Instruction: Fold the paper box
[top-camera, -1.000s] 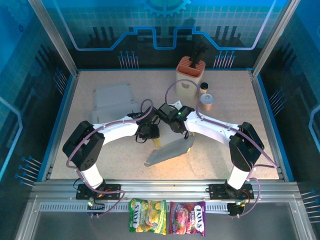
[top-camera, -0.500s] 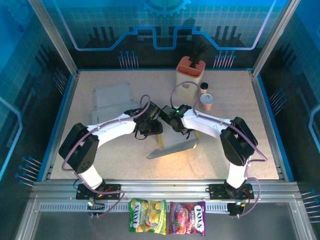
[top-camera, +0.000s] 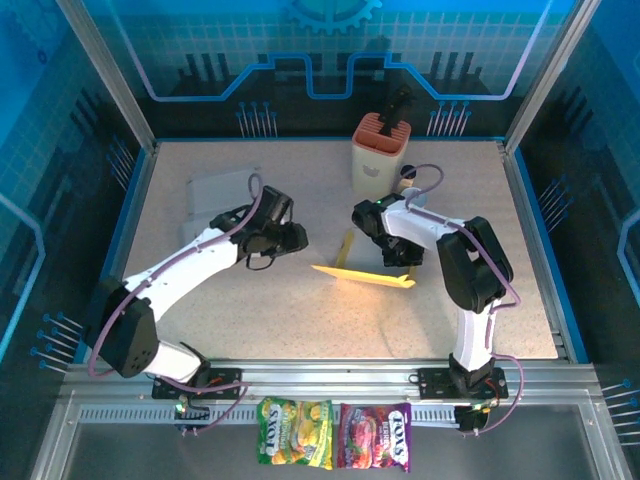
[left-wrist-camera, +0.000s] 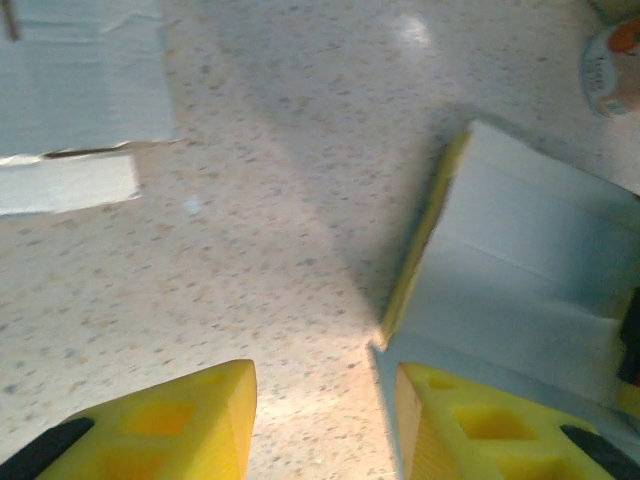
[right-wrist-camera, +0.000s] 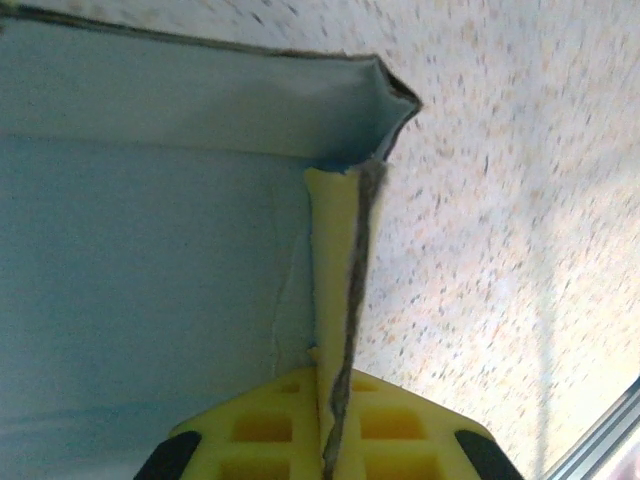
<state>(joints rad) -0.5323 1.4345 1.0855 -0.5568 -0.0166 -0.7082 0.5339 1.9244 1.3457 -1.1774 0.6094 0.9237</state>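
Left of table centre, your left gripper (left-wrist-camera: 325, 390) hovers spread and empty, at nine o'clock of the paper box (top-camera: 360, 273). At the box's three o'clock, the right gripper (right-wrist-camera: 335, 432) is pinching one wall. Likely risk: the thin pinch slips, or swinging creases the panel. The right wrist view shows the wall between the pads; from overhead the box reads as a yellow edge.

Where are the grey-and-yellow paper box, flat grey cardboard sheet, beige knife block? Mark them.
Paper box (left-wrist-camera: 520, 270): left wrist view, grey panel.
Cardboard sheet (top-camera: 215, 190): top external view, middle.
Knife block (top-camera: 375, 157): top external view, front face.
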